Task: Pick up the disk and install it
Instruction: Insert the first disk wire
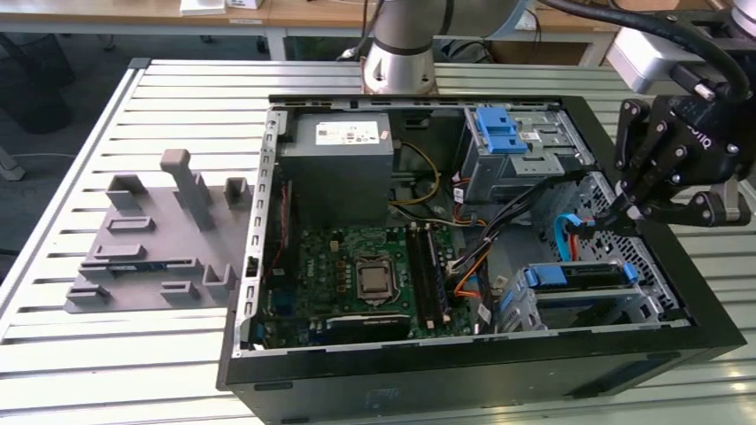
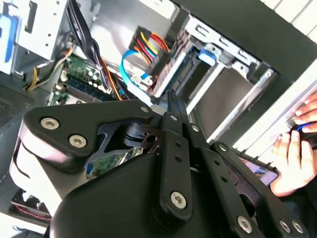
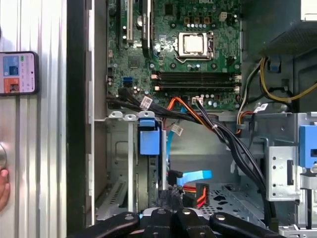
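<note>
The black multi-link gripper (image 1: 626, 214) hangs inside the open black computer case (image 1: 473, 376), which lies on its side on the slatted metal table (image 1: 119, 363). It is close to the case's wall on the exterior view's right. Its fingers are pinched tip to tip, with nothing visible between them.

The disk (image 1: 575, 276), a flat silver-grey hard drive with a blue plastic rail frame, is not in the grip. It already sits in the bare-metal drive cage (image 1: 647, 305) at the case's near corner on that same side, so the seating looks largely done, though whether it is fully home cannot be told.

The disk lies just below the fingertips and nearer the case's near wall. Its long axis runs across the case, roughly parallel to that wall.
</note>
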Tool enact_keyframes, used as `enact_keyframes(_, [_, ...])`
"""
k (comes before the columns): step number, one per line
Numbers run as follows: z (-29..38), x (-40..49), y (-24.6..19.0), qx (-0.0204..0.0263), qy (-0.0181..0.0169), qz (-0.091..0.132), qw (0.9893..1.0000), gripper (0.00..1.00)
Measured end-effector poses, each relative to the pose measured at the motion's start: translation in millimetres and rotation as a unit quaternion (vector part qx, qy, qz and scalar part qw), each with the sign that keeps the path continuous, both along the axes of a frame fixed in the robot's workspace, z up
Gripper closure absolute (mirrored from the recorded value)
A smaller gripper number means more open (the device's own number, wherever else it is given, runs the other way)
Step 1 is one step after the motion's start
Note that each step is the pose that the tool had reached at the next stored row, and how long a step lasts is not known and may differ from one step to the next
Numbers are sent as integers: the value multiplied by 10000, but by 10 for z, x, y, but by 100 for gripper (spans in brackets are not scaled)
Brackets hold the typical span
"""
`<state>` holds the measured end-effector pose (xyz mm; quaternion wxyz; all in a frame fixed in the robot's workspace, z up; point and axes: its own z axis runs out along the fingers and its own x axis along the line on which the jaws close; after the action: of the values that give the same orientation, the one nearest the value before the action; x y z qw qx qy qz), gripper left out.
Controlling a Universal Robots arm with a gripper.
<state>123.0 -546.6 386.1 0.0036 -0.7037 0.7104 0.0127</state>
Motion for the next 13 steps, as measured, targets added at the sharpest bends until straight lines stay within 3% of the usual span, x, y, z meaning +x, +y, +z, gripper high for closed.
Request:
enact_keyframes(3, [-21,29,61,-1,-24,0,10000,89])
enact_keyframes(9, [-80,42,136,-11,-86,1,10000,89])
enact_keyframes(13, [-120,41,153,-10,-148,0,9999,89])
